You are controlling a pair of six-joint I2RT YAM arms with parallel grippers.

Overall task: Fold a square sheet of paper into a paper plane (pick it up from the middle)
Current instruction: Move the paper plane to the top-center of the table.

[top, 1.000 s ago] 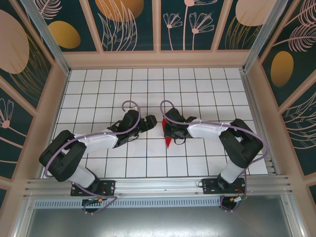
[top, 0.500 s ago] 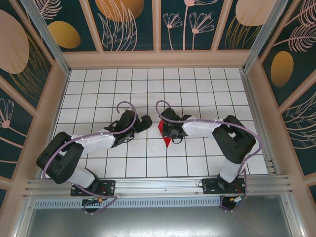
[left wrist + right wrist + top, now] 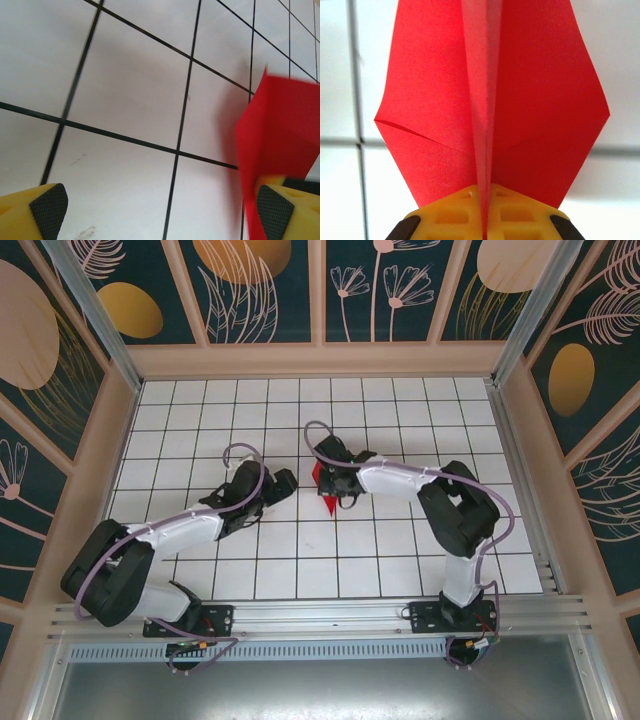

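From above, the desk (image 3: 400, 540) is a flat white surface ruled with thin black lines into square cells. The two arms reach inward and meet near its middle. The right tool (image 3: 329, 483) is clamped on the red paper (image 3: 329, 506). The sheet is thin and bright, and it shows as a small patch beside the tool and a sharp point below it. The left tool (image 3: 283, 483) sits just to the left of the paper with a narrow gap of desk between them.

In the left wrist view, the left tool (image 3: 160, 210) stands wide apart. Its yellow plastic fingers are set at the two bottom corners, each tipped with dark, finely grained pads (image 3: 47, 205). Bare desk (image 3: 135, 100) lies between them. The red paper (image 3: 280, 130) rises on the right as a smooth, upright, straight-edged flap just behind the right finger. Whether they touch cannot be told.

In the right wrist view, the right tool (image 3: 484, 205) has its ribbed yellow fingers pressed together on a narrow centre ridge of the red paper (image 3: 535, 100). Two matte wings spread from that ridge to angular side corners, and a soft crease crosses the left wing. The pale desk (image 3: 340, 175) lies blurred behind.
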